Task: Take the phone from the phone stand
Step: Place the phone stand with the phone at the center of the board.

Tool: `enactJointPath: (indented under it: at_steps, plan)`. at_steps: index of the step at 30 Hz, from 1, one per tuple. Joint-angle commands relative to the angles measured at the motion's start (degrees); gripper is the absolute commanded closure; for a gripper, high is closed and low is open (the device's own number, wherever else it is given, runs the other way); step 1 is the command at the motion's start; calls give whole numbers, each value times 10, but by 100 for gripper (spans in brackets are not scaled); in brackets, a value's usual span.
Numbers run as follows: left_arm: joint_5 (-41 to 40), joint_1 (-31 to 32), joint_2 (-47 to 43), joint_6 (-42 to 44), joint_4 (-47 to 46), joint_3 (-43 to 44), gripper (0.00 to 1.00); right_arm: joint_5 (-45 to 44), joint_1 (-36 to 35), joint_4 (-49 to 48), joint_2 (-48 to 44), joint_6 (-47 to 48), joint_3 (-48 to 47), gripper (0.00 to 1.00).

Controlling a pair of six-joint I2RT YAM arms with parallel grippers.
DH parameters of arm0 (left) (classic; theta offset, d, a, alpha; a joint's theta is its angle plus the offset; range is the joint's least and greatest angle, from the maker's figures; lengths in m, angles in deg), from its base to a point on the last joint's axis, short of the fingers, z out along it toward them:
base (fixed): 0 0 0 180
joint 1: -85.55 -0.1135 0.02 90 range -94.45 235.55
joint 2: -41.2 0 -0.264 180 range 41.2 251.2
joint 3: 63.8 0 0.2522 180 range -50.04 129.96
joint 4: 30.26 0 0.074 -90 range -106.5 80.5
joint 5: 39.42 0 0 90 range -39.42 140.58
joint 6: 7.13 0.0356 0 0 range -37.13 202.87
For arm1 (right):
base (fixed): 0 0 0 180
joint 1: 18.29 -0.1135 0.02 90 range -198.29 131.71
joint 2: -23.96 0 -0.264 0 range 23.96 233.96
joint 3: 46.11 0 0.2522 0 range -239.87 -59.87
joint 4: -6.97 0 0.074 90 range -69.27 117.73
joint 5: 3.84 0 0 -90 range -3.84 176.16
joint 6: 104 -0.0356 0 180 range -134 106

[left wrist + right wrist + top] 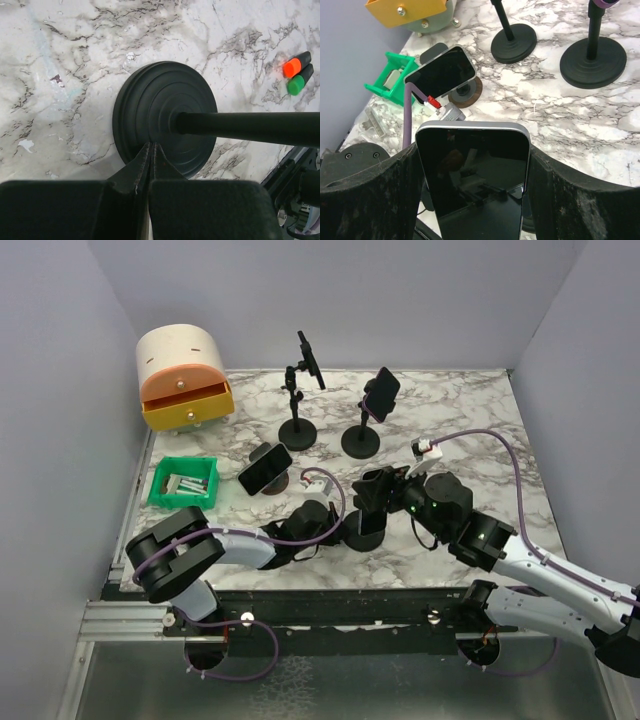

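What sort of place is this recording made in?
Probably a robot test cell: a marble-patterned tabletop boxed in by plain grey panels, with several phone stands staged as props.

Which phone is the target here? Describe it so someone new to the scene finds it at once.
Start at the marble table's near edge, between the two arms. There the nearest black stand carries the phone. Unlike the low-stand phone to its left and the two tall-stand phones behind, it alone sits between the right gripper's fingers.
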Motion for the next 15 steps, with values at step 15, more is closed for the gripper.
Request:
enactJointPath:
  at_steps: [15]
  plan:
    - [-15, 10, 80, 5, -37, 9, 100, -58, -3, 64, -2, 100, -35, 71]
